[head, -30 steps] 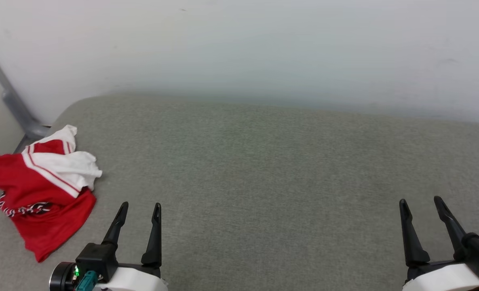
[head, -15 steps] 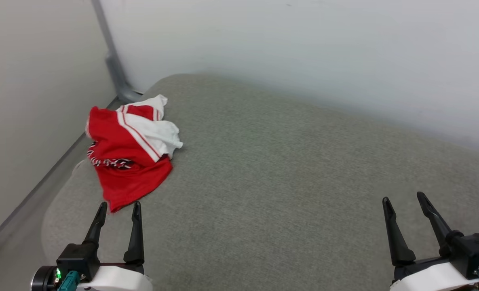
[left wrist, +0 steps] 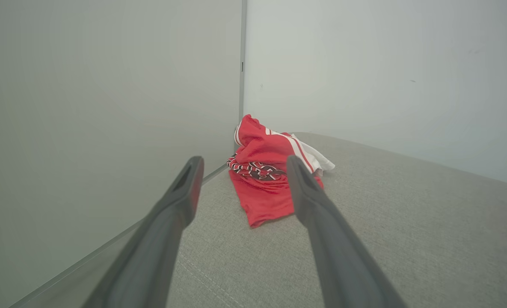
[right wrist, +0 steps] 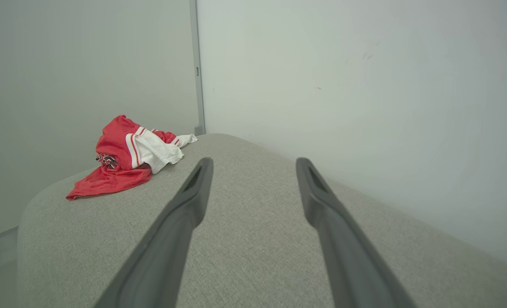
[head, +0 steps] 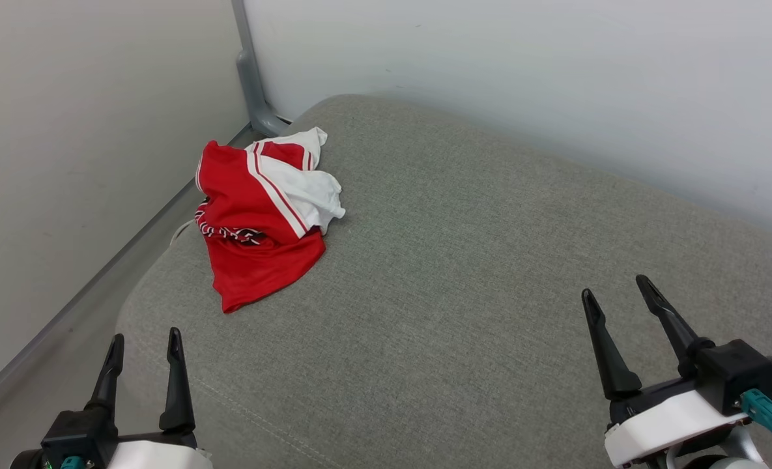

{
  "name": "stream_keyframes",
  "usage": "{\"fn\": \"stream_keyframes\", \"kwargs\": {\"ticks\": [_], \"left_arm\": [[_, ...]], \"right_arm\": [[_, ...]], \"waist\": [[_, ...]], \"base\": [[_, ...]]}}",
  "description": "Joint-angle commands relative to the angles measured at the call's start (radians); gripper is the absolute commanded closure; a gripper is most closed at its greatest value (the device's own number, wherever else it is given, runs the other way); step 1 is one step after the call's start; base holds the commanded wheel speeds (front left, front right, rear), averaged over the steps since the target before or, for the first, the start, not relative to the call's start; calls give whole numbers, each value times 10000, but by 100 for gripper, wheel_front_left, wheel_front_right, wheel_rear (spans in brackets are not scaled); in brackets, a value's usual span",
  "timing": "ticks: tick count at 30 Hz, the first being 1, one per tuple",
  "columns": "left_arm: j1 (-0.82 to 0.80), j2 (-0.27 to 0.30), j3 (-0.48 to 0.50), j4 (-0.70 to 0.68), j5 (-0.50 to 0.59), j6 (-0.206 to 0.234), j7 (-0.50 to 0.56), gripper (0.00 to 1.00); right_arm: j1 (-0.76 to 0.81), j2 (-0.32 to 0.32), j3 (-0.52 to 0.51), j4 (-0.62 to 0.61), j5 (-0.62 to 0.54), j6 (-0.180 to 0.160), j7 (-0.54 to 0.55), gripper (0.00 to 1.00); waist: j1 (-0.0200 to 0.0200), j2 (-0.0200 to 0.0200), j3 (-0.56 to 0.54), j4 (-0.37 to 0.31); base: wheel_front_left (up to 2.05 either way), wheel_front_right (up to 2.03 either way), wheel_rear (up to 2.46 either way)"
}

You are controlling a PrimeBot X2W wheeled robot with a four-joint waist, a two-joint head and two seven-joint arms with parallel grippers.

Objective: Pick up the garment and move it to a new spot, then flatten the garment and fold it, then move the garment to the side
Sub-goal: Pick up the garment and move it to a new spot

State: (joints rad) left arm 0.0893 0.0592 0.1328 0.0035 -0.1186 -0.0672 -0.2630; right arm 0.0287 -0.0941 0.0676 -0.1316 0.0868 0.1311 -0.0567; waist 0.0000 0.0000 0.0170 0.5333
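Red garment [right wrist: 127, 161], white sleeve [right wrist: 155, 149] rightmost in right wrist view

Crumpled red garment [left wrist: 262, 190] on grey cushion [left wrist: 407, 239], left hand [left wrist: 242, 160] spread, empty

Crumpled garment [head: 255, 270] hides most of its print, seemingly unreadable
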Motion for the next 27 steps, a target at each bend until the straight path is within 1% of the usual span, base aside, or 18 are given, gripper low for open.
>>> {"fn": "stream_keyframes", "kwargs": {"ticks": [1,5,11,15,18,22,27], "left_arm": [[72,-32,13,-65,-37,28,-26,0],[77,-53,52,-142,-53,10,-26,0],[-509,-59,-186,167,-4,-190,-26,0],[-1490,109,-419,769,-30,-331,-26,0],[-2620,351,-521,1473,-215,-425,126,0],[-4303,764,-456,2090,-574,-491,827,0],[-6350,1547,-238,2590,-1109,-540,2398,0]], "right_arm": [[-121,-80,14,44,47,-7,-49,0],[-258,-153,22,160,122,-7,-91,0],[-96,-164,-235,78,48,-7,-108,0],[115,-131,-587,-264,-82,-7,15,0],[226,-119,-796,-642,-210,-7,184,0],[15,-355,-835,-1152,-254,-8,443,0],[-439,-735,-916,-1626,-93,-7,717,0]], "waist": [[0,0,25,13],[0,0,55,24],[0,0,99,20],[0,0,329,-19],[0,0,631,-142],[0,0,1389,-742],[0,0,2516,-1496]], "base": [[0,0,0],[0,0,0],[0,0,0],[0,0,0],[0,0,0],[0,0,0],[0,0,0]]}}
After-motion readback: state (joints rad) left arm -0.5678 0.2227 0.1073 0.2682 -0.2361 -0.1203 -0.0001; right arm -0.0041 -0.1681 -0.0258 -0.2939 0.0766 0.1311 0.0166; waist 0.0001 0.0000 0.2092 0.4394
